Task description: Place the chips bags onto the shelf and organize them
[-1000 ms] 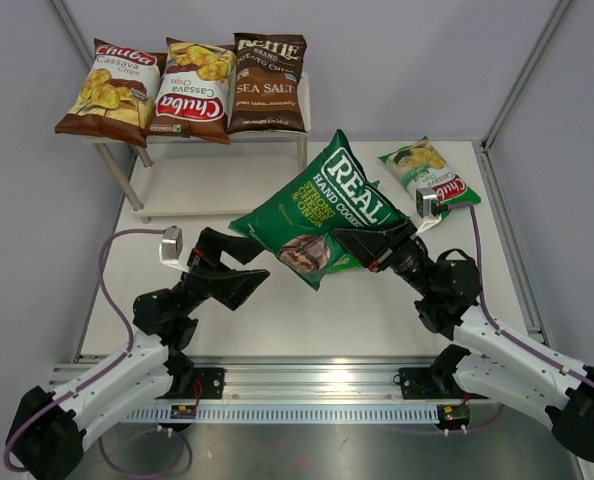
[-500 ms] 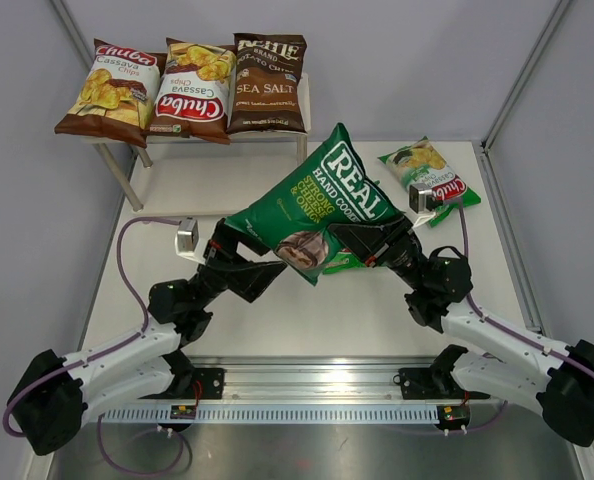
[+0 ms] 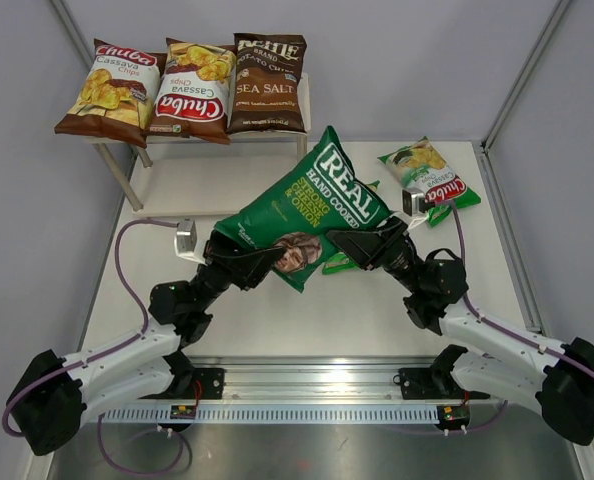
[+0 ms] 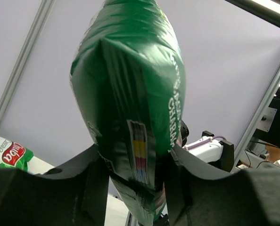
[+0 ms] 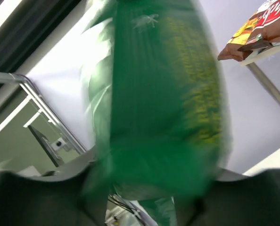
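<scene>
A dark green "REAL" chips bag (image 3: 312,205) hangs above the table's middle between both arms. My left gripper (image 3: 249,262) is shut on its lower left end, and in the left wrist view the fingers (image 4: 95,188) pinch the bag (image 4: 130,94) at its seam. My right gripper (image 3: 362,243) stands at the bag's right side with jaws wide. The bag (image 5: 163,108) is blurred between them. The shelf (image 3: 207,180) at the back left carries two brown Chuba bags (image 3: 110,90) (image 3: 192,92) and a Kettle Sea Salt bag (image 3: 267,85) on top.
A green Chuba bag (image 3: 432,172) lies flat on the table at the back right, also seen low at the left in the left wrist view. A corner of another green bag (image 3: 339,264) peeks out under the held one. Grey walls with metal frame posts enclose the table.
The left arm came up from the left and shut on the dark green bag's lower end. The right jaws widened. The bag shifted slightly left.
</scene>
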`<act>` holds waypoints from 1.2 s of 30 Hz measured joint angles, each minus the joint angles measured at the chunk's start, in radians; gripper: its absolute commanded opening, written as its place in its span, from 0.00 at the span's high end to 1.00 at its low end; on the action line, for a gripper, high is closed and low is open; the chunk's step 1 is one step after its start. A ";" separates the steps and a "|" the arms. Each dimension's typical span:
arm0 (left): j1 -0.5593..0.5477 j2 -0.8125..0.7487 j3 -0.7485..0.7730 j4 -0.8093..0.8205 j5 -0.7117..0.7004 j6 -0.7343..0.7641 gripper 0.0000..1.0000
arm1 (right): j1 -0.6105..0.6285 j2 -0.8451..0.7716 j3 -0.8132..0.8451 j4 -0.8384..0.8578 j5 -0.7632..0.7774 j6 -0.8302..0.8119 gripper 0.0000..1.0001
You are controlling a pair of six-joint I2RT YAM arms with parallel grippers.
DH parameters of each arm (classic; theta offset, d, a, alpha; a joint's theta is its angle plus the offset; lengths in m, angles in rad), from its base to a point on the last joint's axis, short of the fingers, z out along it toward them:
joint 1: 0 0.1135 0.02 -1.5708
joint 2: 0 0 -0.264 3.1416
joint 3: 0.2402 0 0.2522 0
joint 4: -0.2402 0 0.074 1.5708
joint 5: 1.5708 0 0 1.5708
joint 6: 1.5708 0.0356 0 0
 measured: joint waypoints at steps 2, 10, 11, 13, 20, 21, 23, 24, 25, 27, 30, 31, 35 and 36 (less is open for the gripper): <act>0.000 -0.017 -0.016 -0.012 -0.012 0.000 0.65 | 0.000 -0.027 -0.009 -0.030 0.006 -0.018 0.02; 0.000 -0.291 -0.189 -0.249 -0.095 0.028 0.72 | 0.003 -0.371 -0.014 -0.568 0.233 -0.272 0.01; 0.000 -0.340 -0.209 -0.294 -0.105 0.035 0.72 | 0.003 -0.411 -0.013 -0.636 0.272 -0.304 0.00; 0.000 -0.430 -0.228 -0.410 -0.127 0.044 0.72 | 0.003 -0.471 -0.001 -0.763 0.356 -0.368 0.01; -0.001 -0.613 -0.267 -0.801 -0.280 0.035 0.77 | 0.003 -0.541 0.038 -0.998 0.524 -0.479 0.00; -0.001 -0.626 -0.269 -0.851 -0.307 0.030 0.78 | 0.003 -0.546 0.038 -1.012 0.535 -0.485 0.01; 0.000 -0.645 -0.270 -0.936 -0.365 0.020 0.78 | 0.003 -0.550 0.040 -1.038 0.554 -0.497 0.01; 0.003 -0.649 -0.270 -0.964 -0.393 0.017 0.78 | 0.003 -0.550 0.043 -1.051 0.562 -0.501 0.00; 0.011 -0.647 -0.268 -0.986 -0.417 0.013 0.78 | 0.003 -0.550 0.044 -1.060 0.567 -0.505 0.01; 0.035 -0.631 -0.254 -1.025 -0.452 0.005 0.78 | 0.003 -0.552 0.045 -1.072 0.573 -0.509 0.01; 0.137 -0.567 -0.217 -1.059 -0.467 -0.027 0.78 | 0.003 -0.560 0.045 -1.089 0.580 -0.512 0.01; 0.179 -0.542 -0.206 -1.058 -0.464 -0.042 0.78 | 0.003 -0.566 0.045 -1.092 0.582 -0.513 0.01; 0.439 -0.426 -0.196 -0.978 -0.364 -0.127 0.78 | 0.003 -0.597 0.045 -1.110 0.599 -0.514 0.01; 0.510 -0.387 -0.196 -0.945 -0.330 -0.152 0.79 | 0.003 -0.605 0.045 -1.112 0.602 -0.514 0.01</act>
